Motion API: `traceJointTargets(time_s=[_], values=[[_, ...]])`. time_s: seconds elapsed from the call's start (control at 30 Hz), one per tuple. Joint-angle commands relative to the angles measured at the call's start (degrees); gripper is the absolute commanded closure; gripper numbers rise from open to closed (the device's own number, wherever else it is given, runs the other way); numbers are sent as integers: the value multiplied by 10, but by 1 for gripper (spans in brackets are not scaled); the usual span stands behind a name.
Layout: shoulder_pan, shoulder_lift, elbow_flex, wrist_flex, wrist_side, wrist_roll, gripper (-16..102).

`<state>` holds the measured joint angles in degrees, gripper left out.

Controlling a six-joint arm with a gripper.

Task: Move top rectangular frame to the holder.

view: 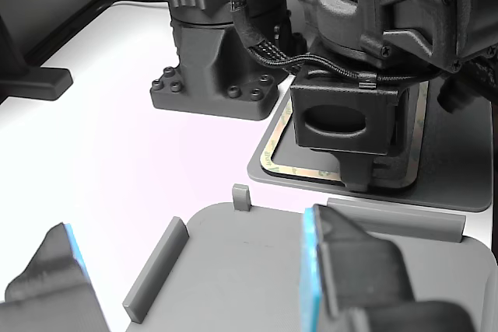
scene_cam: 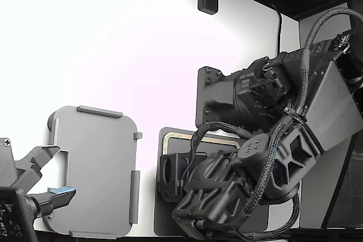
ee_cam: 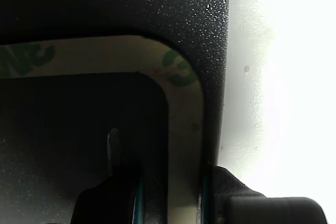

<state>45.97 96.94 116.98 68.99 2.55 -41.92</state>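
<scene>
The top rectangular frame shows as a pale tan strip with green print and a rounded corner, lying flat on a dark grey pad. My gripper is down on it and open: one finger stands inside the ring, the other finger just outside its outer edge. In the exterior view the arm covers most of the frame. In the other view the frame's border runs under my gripper. The holder, a light grey plate with raised tabs, lies apart at the exterior view's left.
A second arm's gripper with blue pads hangs open over the holder's near edge; its fingers fill the other view's foreground. A black bolted mount block stands behind the dark pad. Black brackets hang at the top.
</scene>
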Motion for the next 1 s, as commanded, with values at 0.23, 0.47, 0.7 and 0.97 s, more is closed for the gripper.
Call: traceJointTargets(time_s=[0.23, 0.47, 0.7, 0.97], values=[[-11, 4, -6, -17, 2, 2, 60], [-12, 16, -5, -22, 8, 21, 98], [-12, 42, -39, 29, 8, 47, 98], [-20, 102, -131, 137, 24, 138, 98]])
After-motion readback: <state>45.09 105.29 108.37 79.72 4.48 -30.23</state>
